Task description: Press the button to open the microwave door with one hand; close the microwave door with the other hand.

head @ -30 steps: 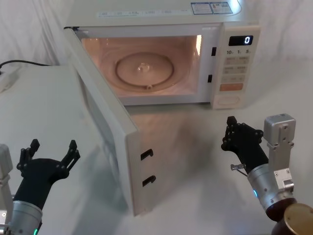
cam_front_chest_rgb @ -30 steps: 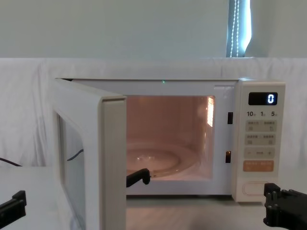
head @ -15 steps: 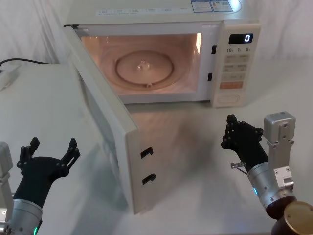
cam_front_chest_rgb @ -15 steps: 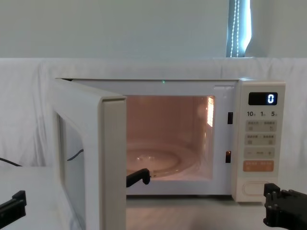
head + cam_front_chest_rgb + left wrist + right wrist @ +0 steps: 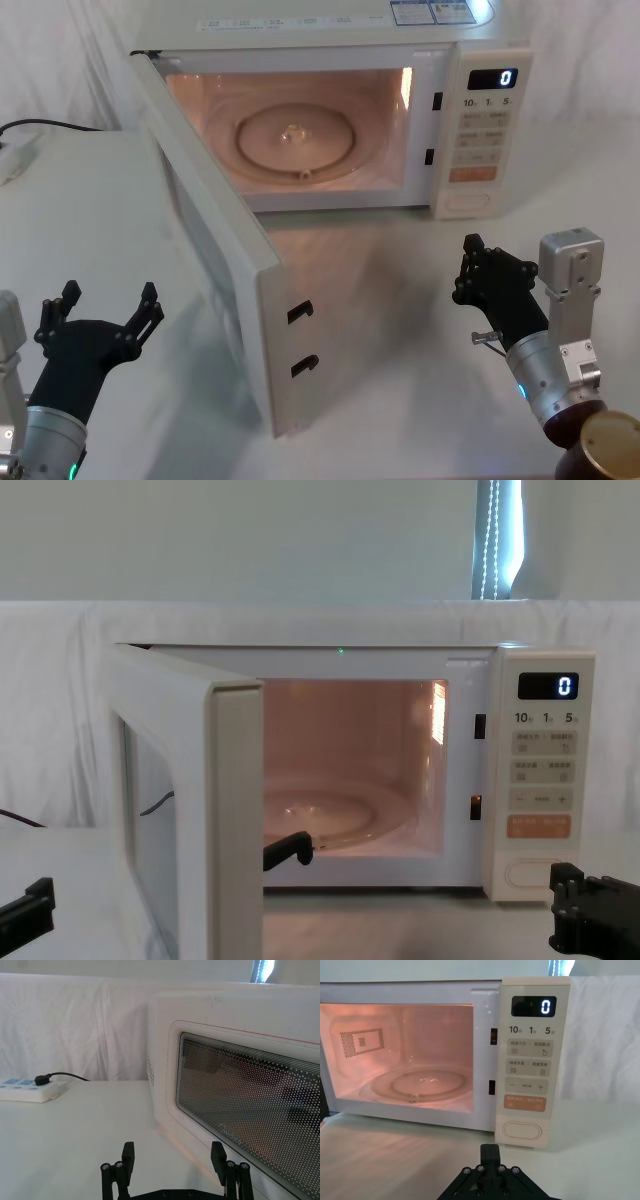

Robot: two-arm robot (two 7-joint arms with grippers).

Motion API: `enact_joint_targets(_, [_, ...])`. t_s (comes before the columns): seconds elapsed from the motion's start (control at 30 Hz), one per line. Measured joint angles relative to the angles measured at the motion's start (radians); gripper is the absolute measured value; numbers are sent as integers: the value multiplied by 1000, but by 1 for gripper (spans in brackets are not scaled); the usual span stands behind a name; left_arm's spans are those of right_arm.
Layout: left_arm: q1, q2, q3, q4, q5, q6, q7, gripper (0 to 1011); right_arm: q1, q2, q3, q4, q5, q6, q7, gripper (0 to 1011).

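Observation:
The microwave door [image 5: 215, 250] stands wide open, swung out toward me, and its dark window [image 5: 240, 1095] faces my left side. The lit cavity holds a glass turntable [image 5: 295, 140]. The wide cream button [image 5: 467, 203] sits at the bottom of the control panel [image 5: 530, 1060], below the orange button. My left gripper [image 5: 108, 300] is open, low at the near left, on the outer side of the door and apart from it. My right gripper [image 5: 470, 262] is shut on nothing, low in front of the button [image 5: 522, 1130] with a clear gap to the panel.
A white power strip [image 5: 27, 1091] with a black cable [image 5: 40, 128] lies at the far left of the table. White cloth hangs behind the microwave. Bare tabletop [image 5: 400, 300] lies between the door's edge and my right gripper. The display [image 5: 534, 1006] reads 0.

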Motion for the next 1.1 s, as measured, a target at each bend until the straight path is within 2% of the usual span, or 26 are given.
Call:
enact_joint_targets(0.3, [0, 0, 0, 0, 0, 0, 0, 1001, 0, 0, 0, 0, 0, 0, 0, 0])
enact_joint_targets(0.43, [0, 0, 0, 0, 0, 0, 0, 938, 0, 0, 0, 0, 0, 0, 0, 0])
enact_joint_targets(0.8, [0, 0, 0, 0, 0, 0, 0, 647, 0, 0, 0, 0, 0, 0, 0, 0])
enact_joint_targets(1.0, [0, 0, 0, 0, 0, 0, 0, 412, 0, 0, 0, 0, 0, 0, 0, 0])
enact_joint_targets(1.07, [0, 0, 0, 0, 0, 0, 0, 370, 0, 0, 0, 0, 0, 0, 0, 0])
enact_joint_targets(1.1, [0, 0, 0, 0, 0, 0, 0, 308, 0, 0, 0, 0, 0, 0, 0, 0])
